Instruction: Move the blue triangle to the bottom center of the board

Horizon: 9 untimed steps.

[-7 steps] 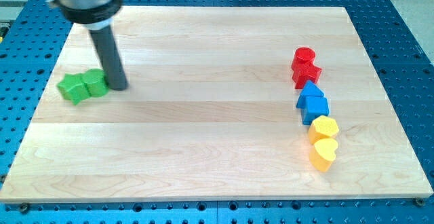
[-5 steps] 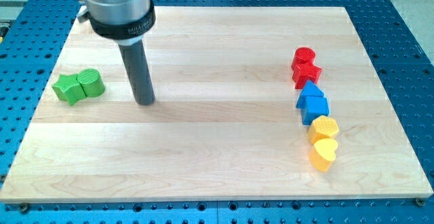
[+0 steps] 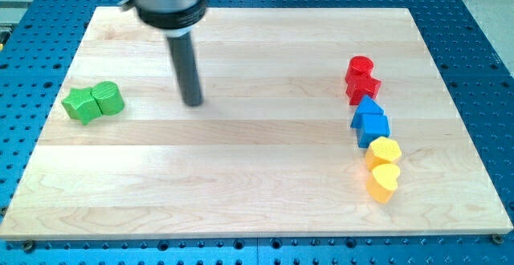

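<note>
The blue triangle (image 3: 366, 106) lies at the view's right, in a column of blocks, touching a blue block (image 3: 374, 128) just below it. My tip (image 3: 192, 103) rests on the wooden board (image 3: 257, 193) left of centre, far to the left of the blue triangle and to the right of the green blocks. It touches no block.
Above the blue triangle sit a red cylinder (image 3: 360, 67) and a red star-like block (image 3: 364, 87). Below the blue pair lie a yellow hexagon (image 3: 385, 150) and a yellow heart (image 3: 384, 181). A green star (image 3: 79, 104) and green block (image 3: 108, 98) sit at the left.
My tip has moved to the right and slightly up, away from the green blocks. The green pair ended shifted slightly left after the first frame. The other blocks have not moved.
</note>
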### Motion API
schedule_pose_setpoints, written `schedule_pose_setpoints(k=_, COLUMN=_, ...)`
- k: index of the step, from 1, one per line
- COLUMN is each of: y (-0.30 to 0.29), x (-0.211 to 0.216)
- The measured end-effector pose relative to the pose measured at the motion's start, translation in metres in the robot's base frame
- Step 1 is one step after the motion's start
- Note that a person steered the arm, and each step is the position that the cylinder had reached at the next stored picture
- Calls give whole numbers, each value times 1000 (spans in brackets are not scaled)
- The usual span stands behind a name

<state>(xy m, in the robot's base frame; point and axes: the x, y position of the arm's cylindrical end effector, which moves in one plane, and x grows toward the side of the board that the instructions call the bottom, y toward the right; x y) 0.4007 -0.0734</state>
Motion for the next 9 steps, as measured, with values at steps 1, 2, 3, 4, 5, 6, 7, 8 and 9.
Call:
schedule_pose_setpoints(k=1, y=75, x=-37)
schedule_pose_setpoints(k=2, y=179, x=-74)
schedule_pose_setpoints(k=3, y=292, x=-106)
schedule_pose_setpoints(k=4, y=385, x=-74)
schedule_pose_setpoints(k=5, y=390, x=-6)
schedule_pose_setpoints(k=6, y=336, x=25)
schedule_pose_setpoints(k=7, y=285, x=32)
schedule_pose_setpoints(k=8, y=253, x=42)
schedule_pose_setpoints(k=9, y=183, x=51)
